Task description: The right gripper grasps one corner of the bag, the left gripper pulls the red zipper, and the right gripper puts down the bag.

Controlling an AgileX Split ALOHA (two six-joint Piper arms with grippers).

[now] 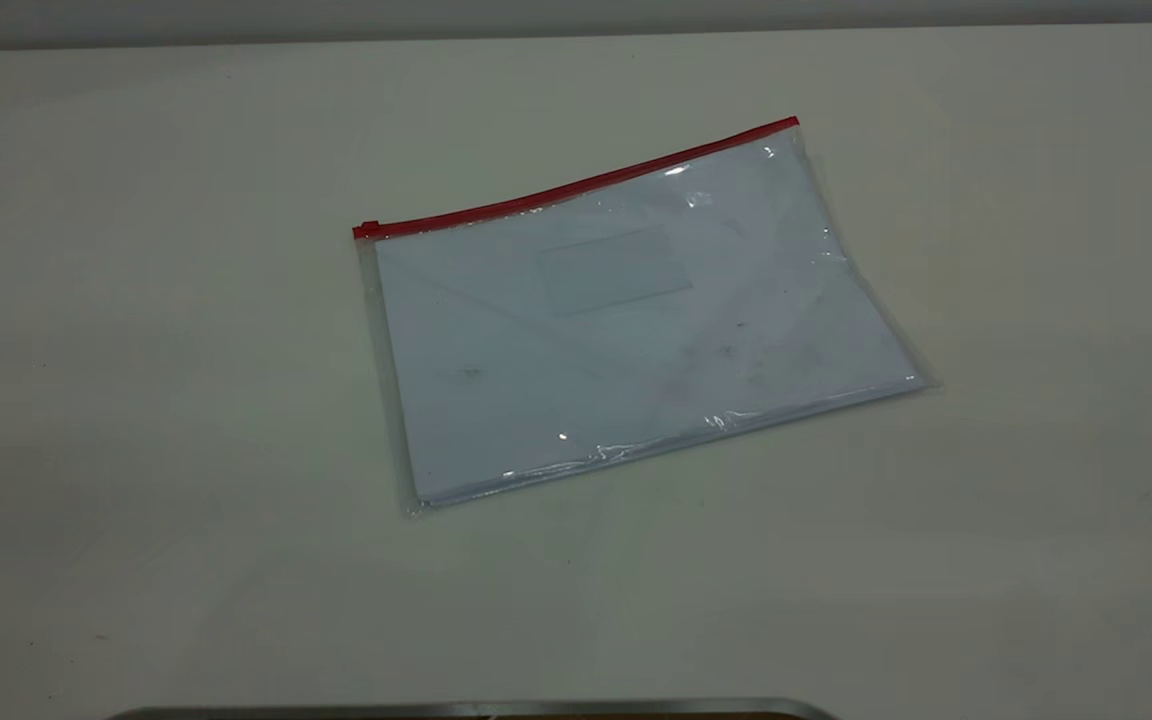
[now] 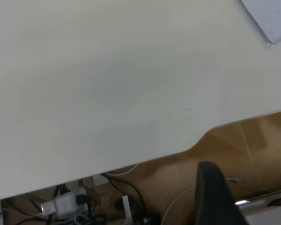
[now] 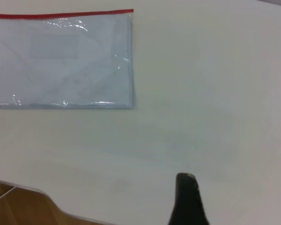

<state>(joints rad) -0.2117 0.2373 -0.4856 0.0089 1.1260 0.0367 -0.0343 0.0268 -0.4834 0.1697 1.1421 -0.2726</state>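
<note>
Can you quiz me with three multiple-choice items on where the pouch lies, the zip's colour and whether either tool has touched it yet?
1. Where does the clear rectangular plastic pouch lie?
A. flat on the pale table, near its middle
B. hanging over the table's edge
C. held up in the air

2. What colour is the thin zipper strip along one long edge?
A. blue
B. red
C. black

3. What is the pouch's state?
A. gripped at a corner
B. untouched, no tool on it
C. folded in half

Answers: 1 A, the exterior view shows it flat with table all around it. 2 B, the strip and its small slider tab are bright red. 3 B, no arm shows in the exterior view, and the right tool sits well apart from the pouch.
</note>
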